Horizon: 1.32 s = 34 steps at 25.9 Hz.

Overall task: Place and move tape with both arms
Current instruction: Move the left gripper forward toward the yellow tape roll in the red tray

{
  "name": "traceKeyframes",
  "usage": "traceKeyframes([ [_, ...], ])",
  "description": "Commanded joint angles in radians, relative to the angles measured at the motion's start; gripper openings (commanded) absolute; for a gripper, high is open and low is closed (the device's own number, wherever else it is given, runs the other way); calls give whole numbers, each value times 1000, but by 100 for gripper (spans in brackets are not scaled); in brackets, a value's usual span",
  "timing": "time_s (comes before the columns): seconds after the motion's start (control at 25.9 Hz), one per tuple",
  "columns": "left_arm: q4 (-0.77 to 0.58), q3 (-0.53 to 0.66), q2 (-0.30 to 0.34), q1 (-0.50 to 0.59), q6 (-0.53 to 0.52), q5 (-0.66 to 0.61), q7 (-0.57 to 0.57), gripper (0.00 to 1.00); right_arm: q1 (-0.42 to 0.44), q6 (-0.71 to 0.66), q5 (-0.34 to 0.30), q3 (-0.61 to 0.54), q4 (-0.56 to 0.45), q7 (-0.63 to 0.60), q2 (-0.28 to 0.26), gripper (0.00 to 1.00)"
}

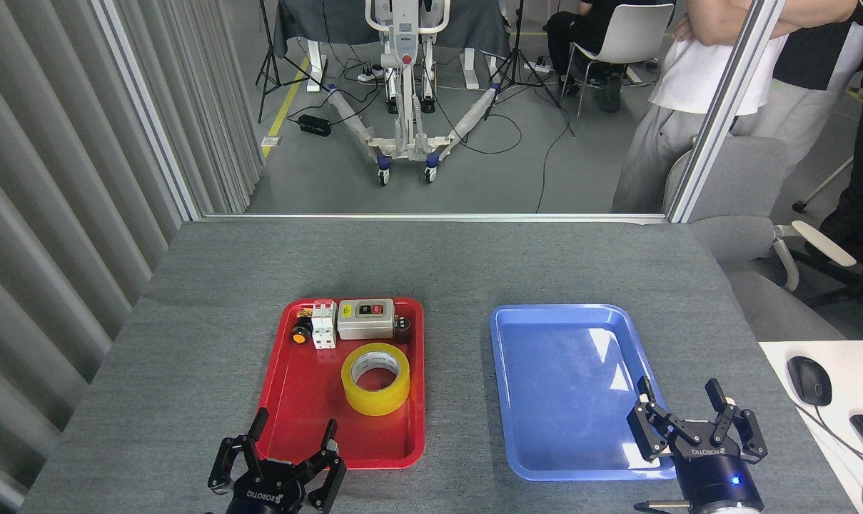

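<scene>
The tape (375, 378) lies flat in the red tray (288, 400), just beyond the spread-fingered, empty left gripper (293, 432); the right gripper (681, 400), also spread and empty, hovers well apart from that tray.

Glossy yellow tape roll (375, 378), flat, core up, in the red tray (288, 400)

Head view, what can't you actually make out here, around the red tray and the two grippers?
- Small parts at the back of the red tray, beside the grey switch box: too small to identify.
- Left gripper: its base and arm are cut off by the bottom edge.
- Right gripper: arm cut off by the bottom edge.
- Tape: its far lower side is hidden by the roll itself.
</scene>
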Motion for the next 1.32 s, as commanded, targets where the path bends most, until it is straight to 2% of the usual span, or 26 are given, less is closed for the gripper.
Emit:
traceKeyframes([
  [0.0, 0, 0, 0, -1, 0, 0, 1, 99, 3, -1, -2, 15, 0, -3, -2, 100],
  [0.31, 0, 1, 0, 2, -2, 3, 1, 99, 1, 48, -6, 33, 0, -3, -3, 100],
  [1.04, 12, -3, -11, -16, 11, 0, 2, 99, 0, 42, -5, 33, 0, -7, -5, 100],
  [1.16, 75, -14, -17, -57, 14, -3, 2, 99, -2, 42, -6, 33, 0, -5, -8, 100],
  [1.28, 195, -20, -41, -154, 23, -3, 2, 99, 1, 45, -14, 33, 0, -3, -8, 100],
])
